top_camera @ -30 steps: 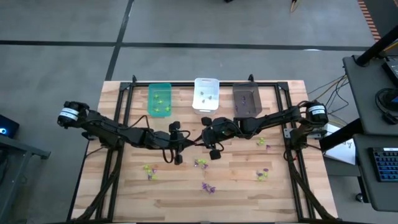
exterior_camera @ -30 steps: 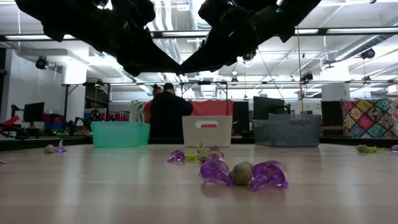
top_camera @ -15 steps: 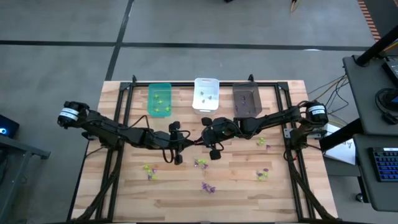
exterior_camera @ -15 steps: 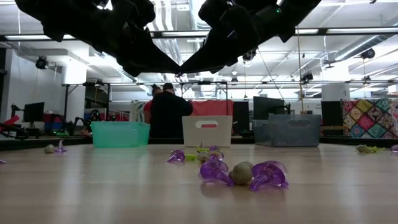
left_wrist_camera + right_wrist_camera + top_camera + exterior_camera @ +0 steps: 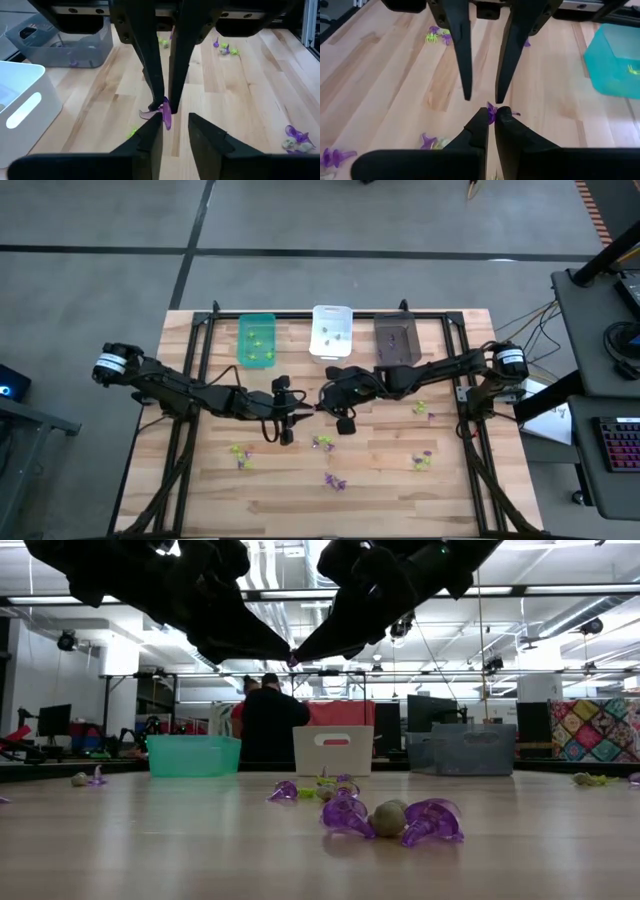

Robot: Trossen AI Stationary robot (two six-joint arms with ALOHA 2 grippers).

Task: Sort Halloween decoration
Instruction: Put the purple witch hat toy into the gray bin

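Both arms meet above the table's middle. A small purple spiky trinket (image 5: 492, 112) hangs in the air there, and my right gripper (image 5: 490, 116) is shut on it. My left gripper (image 5: 175, 121) faces it, open, its fingertips (image 5: 466, 95) standing apart just beyond the trinket (image 5: 164, 113). In the high view the two grippers meet point to point, left gripper (image 5: 302, 413) against right gripper (image 5: 322, 406). More purple and yellow-green trinkets (image 5: 322, 442) lie loose on the wood. My right gripper pinches the purple trinket (image 5: 493, 109) between its two fingertips. The fingers slant down toward the table's left side. The trinket is lifted clear of the table, with a spike (image 5: 514, 114) sticking out sideways past one finger.
A green bin (image 5: 257, 340), a white bin (image 5: 331, 332) and a dark grey bin (image 5: 397, 340) stand in a row at the far edge. Loose trinkets lie at the near left (image 5: 238, 452), near middle (image 5: 334, 480) and right (image 5: 422, 462). A person (image 5: 268, 725) stands beyond the table.
My left gripper has opened and let go of the purple trinket, which stays in the air in my right gripper's fingers. My right gripper has tipped slightly. Neither arm has travelled.
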